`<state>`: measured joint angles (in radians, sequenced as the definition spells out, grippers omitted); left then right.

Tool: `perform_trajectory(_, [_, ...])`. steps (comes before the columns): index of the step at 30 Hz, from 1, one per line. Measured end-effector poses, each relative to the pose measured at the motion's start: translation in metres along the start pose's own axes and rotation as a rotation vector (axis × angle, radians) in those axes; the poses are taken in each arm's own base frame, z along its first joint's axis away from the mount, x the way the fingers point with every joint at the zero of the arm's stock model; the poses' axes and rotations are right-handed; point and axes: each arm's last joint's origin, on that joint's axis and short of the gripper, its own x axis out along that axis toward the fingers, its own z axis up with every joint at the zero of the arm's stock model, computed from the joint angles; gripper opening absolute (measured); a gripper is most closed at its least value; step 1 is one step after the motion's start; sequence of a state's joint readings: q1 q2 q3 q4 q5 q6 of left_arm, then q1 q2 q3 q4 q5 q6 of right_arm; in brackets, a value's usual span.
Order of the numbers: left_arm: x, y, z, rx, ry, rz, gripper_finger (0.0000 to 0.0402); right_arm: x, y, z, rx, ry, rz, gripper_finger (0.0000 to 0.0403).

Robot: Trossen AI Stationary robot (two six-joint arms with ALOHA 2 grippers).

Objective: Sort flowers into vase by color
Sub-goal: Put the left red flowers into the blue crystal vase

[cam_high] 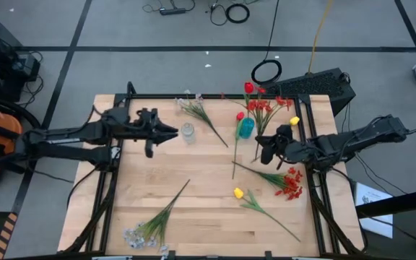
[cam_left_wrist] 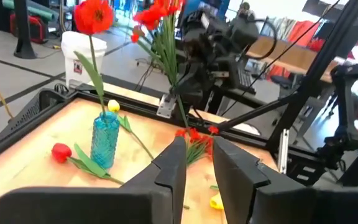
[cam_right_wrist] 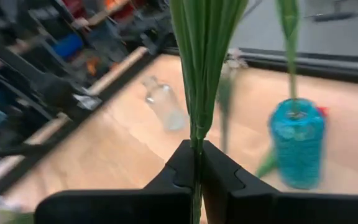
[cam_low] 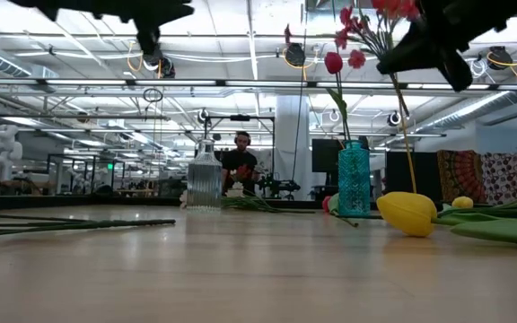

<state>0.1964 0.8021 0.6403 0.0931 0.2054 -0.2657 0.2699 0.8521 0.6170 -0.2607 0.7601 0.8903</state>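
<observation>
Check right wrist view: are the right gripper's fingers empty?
No, the right gripper fingers are shut on a green flower stem that rises between them.

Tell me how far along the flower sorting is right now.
Done: one red tulip stands in the blue vase. In hand: the right end effector is shut on a red spray. Left: the clear vase looks empty, and several flowers, including a yellow tulip, lie on the table.

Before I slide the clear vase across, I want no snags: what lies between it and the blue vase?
In the high view, a pale spray's stem slants between the clear vase and the blue vase.
</observation>
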Motion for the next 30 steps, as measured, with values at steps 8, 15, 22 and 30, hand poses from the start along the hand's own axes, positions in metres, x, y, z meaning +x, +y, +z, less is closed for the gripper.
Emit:
perform_trajectory(8, [-0.017,-0.001,-0.010,-0.019,-0.035,0.000,0.0081,0.015,-0.010,-0.003,-0.072,-0.185,0.079,0.0001])
perform_trajectory(15, [-0.017,0.000,-0.010,-0.031,-0.037,0.009,0.0081,0.027,-0.020,0.018,-0.169,-0.307,-0.008,0.0001])
perform_trajectory(22, [-0.017,0.000,-0.010,-0.037,-0.035,0.012,0.0081,0.047,-0.031,0.034,-0.295,-0.352,-0.035,0.0001])
perform_trajectory(30, [-0.017,0.000,-0.010,-0.051,-0.035,0.013,0.0081,0.058,-0.042,0.041,-0.356,-0.377,-0.121,0.0001])
